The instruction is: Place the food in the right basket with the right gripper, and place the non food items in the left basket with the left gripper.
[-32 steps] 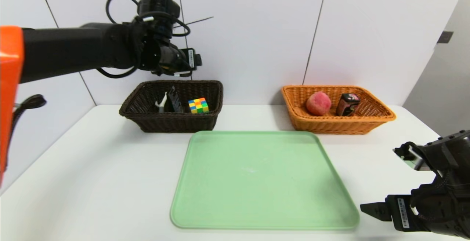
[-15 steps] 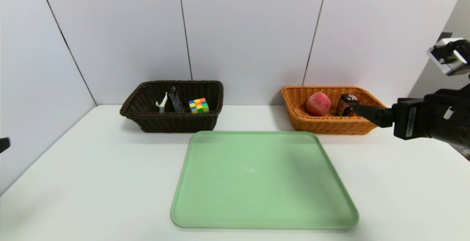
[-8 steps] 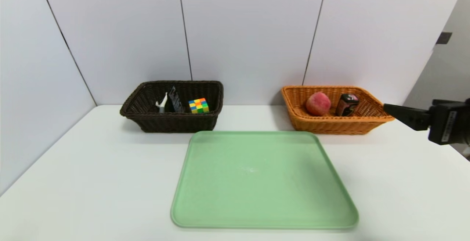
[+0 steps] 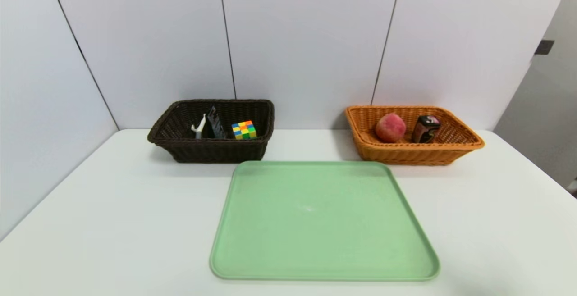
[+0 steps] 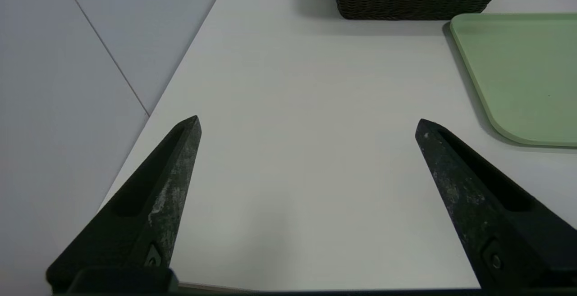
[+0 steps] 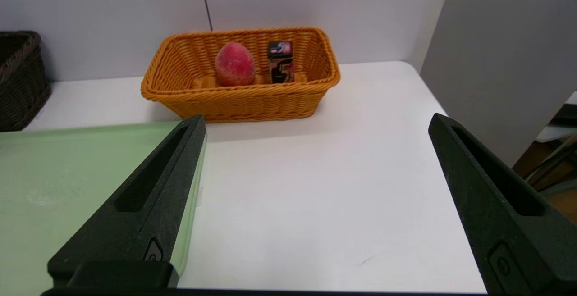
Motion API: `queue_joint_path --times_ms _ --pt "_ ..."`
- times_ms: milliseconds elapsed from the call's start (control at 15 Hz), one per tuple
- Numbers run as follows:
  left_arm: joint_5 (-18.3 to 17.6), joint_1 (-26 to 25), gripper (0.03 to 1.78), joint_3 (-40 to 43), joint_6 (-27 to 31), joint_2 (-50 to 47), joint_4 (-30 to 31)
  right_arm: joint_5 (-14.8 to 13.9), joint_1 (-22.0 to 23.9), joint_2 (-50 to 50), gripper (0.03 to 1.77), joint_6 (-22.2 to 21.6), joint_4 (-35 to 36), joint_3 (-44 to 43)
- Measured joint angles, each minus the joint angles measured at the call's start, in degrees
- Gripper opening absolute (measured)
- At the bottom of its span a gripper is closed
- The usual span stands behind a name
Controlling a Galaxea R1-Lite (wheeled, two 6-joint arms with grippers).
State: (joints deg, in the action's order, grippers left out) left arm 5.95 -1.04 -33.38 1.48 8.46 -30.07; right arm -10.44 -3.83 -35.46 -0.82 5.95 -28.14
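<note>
Little left to spoil with peach [image 4: 391, 127] and cube [image 4: 244, 130] already in their baskets, both grippers' fingers [image 5: 180, 161] spread apart, empty, unless a stray reach tips one.

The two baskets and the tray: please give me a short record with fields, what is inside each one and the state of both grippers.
left basket: peeler, black tube, puzzle cube
right basket: peach, small black box, side by side
green tray: nothing on it
left gripper: open, empty, over bare table
right gripper: open, empty, facing the right basket
</note>
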Motion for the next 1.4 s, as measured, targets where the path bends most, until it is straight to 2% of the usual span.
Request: queue_joint_path --times_ms 267,467,533,667,800,933,1000,1067,1133,1200,1400 --pt "-0.20 0.07 1.69 3.01 0.95 -3.73 2.27 -0.17 2.71 15.40 1.71 2.07 -5.22 4.52" --pt "0.35 0.24 1.69 5.66 3.04 -6.99 3.21 0.05 3.54 26.82 1.71 7.18 -10.80 7.00" --pt "0.49 0.30 1.69 6.25 2.95 -7.61 4.69 0.05 3.67 29.66 1.71 9.05 -10.69 8.08" --pt "0.94 0.41 1.69 8.08 2.60 -8.25 8.00 0.18 3.78 33.01 1.71 12.58 -6.13 11.91" --pt "1.02 0.44 1.69 12.04 2.54 -8.41 14.70 0.79 3.83 34.54 1.71 15.69 3.45 17.99" --pt "1.02 0.44 1.69 19.46 2.90 -8.48 25.48 3.94 3.85 35.17 1.71 16.47 14.10 24.89" --pt "0.99 0.44 1.69 23.95 3.21 -8.48 31.50 6.64 3.85 35.35 1.71 16.21 17.16 26.47" --pt "0.94 0.44 1.69 28.09 3.56 -8.48 37.43 9.34 3.85 35.46 1.71 15.81 16.92 27.28" --pt "1.01 0.44 1.69 30.79 3.60 -8.48 42.83 11.40 3.83 35.51 1.71 15.14 13.99 27.70" --pt "1.16 0.44 1.69 32.15 3.54 -8.48 44.53 13.02 3.83 35.54 1.71 14.18 8.22 27.95" --pt "0.11 0.44 1.69 33.22 2.35 -8.48 38.39 13.68 3.83 35.54 1.71 10.51 -5.53 28.06"
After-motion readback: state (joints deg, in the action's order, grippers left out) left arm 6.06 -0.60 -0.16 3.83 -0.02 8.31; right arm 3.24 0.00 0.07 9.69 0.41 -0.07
